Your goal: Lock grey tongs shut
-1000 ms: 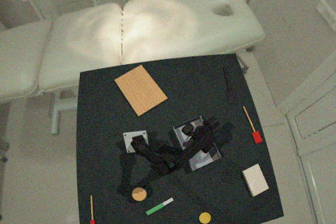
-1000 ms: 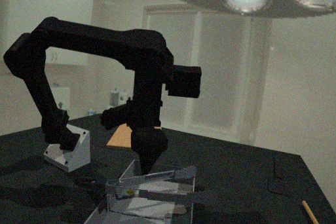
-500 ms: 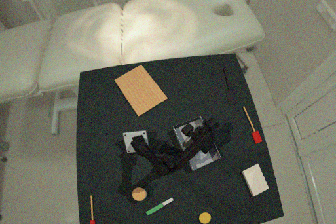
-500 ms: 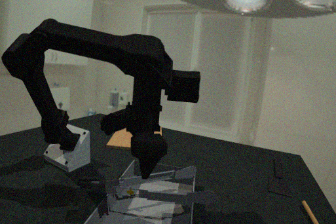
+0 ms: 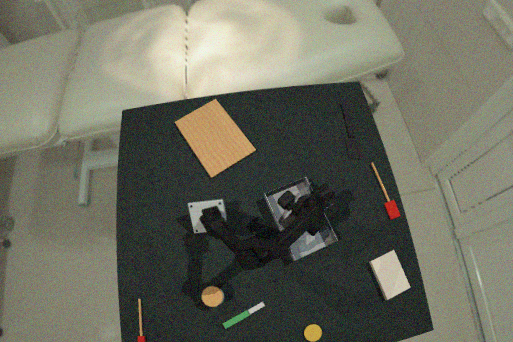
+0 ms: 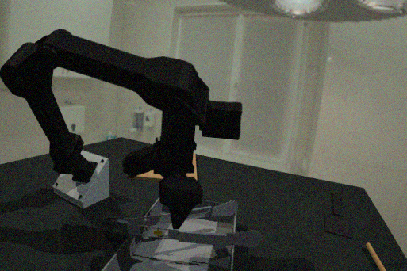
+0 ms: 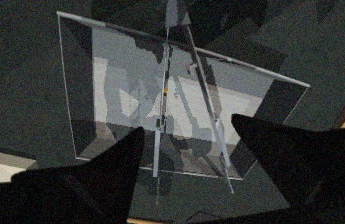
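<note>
The grey tongs lie open across the roasting tin. In the wrist view their hinge is at the top, beyond the tin's far rim. Their two arms spread downward past the near rim, with a small yellow mark on the left arm. My gripper is open and empty, pointing down over the tin. In the wrist view its fingertips appear on either side of the tong arms. Whether they touch the arms is not clear. The wooden board lies flat beyond the tin. My arm hides most of the tongs in the top view.
A light grey bracket stands left of the tin. A cream block and a red-headed stick lie right. An orange disc, a green and white stick and a yellow disc lie near the front.
</note>
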Tool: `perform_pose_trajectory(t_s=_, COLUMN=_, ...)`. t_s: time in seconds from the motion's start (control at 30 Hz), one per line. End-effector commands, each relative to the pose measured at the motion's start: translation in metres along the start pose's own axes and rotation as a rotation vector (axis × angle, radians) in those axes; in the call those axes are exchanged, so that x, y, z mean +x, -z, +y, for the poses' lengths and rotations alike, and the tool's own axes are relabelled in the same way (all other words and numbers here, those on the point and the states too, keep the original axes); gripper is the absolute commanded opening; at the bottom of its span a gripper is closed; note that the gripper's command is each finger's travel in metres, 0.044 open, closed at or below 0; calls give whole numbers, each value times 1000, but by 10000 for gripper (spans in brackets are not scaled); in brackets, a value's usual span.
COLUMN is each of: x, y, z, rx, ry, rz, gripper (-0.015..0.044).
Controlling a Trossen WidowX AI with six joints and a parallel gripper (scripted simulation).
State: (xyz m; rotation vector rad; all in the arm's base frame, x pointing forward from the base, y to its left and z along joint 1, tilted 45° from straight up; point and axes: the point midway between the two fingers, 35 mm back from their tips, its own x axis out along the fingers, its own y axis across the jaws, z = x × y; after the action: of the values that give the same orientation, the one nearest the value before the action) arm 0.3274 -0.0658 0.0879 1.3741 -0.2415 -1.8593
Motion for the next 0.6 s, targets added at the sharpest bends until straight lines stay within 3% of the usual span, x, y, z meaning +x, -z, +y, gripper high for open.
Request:
perform_pose_trajectory(t_s=0.0, x=8, y=-2, z=-1, rx=-7, ry=-1, rz=-9, gripper=440)
perform_pose_trajectory(t_s=0.57, x=36, y=-3, z=0, rx=-7, ry=-3, rz=-9, gripper=440)
